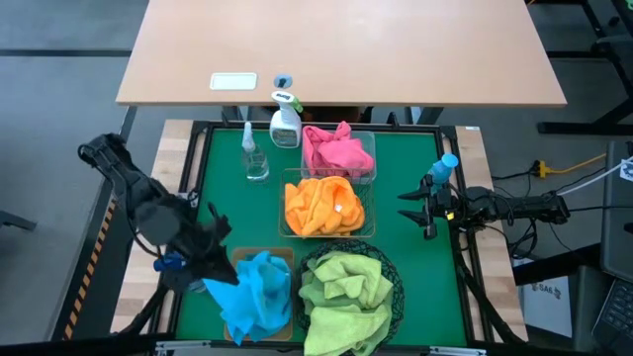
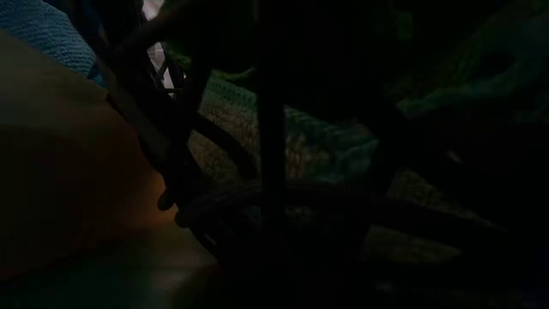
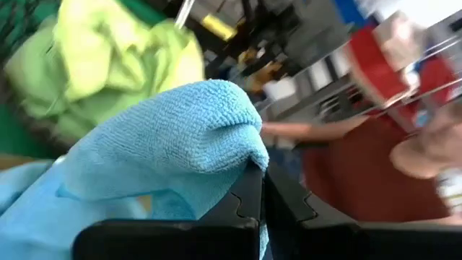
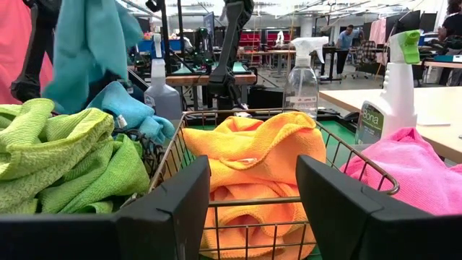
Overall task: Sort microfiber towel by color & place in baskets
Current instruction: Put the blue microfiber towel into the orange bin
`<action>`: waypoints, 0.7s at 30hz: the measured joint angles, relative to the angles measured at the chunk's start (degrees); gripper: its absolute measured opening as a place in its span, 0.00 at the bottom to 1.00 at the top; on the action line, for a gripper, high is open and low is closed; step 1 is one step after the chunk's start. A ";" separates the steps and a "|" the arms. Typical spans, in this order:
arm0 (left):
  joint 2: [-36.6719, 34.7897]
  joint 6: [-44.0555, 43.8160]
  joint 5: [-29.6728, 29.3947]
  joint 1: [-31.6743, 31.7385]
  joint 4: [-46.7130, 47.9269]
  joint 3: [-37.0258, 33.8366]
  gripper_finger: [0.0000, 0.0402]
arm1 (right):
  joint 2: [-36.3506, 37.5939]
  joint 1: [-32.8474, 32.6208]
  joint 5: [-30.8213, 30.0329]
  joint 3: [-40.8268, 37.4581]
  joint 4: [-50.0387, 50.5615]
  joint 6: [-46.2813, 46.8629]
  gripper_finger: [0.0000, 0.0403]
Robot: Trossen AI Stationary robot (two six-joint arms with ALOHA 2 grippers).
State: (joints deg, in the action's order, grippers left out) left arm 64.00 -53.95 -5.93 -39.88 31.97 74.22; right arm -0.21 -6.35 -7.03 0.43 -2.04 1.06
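One blue towel (image 1: 255,292) hangs over the tan bin (image 1: 242,256), beside the black mesh basket (image 1: 394,280). Our left gripper (image 3: 261,189) pinches a fold, fingers closed. We judge it light, limp, non-slippery. Right gripper (image 4: 253,206) waits open near the orange towel (image 4: 249,170).

Both arms are dark and jointed, with black cabling along them. The left claw (image 1: 211,259) carries a blue towel; the right claw (image 1: 413,206) has broad, matte-black, angular fingers (image 4: 173,209).
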 joint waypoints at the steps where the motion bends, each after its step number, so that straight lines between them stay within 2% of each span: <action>1: 0.50 0.00 0.00 -0.17 1.09 0.00 0.00 | 0.00 0.00 0.00 0.00 0.00 0.00 0.51; 5: 1.91 -0.03 -0.98 -0.35 5.81 0.00 0.00 | 0.00 0.00 -0.01 0.00 0.00 0.00 0.51; 9: 3.69 0.17 -7.72 -0.26 10.00 0.00 0.00 | 0.00 0.00 0.00 0.00 0.00 -0.02 0.51; 12: 5.78 0.33 -10.47 -0.26 11.83 0.00 0.00 | 0.00 0.00 -0.02 0.00 0.00 0.00 0.51; 21: 16.35 0.52 -9.20 -0.28 12.22 0.00 0.00 | 0.00 0.00 0.00 0.00 0.00 0.00 0.51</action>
State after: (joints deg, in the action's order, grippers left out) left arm 80.36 -53.43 -15.14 -40.16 44.19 74.22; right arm -0.21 -6.35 -7.03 0.43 -2.04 1.06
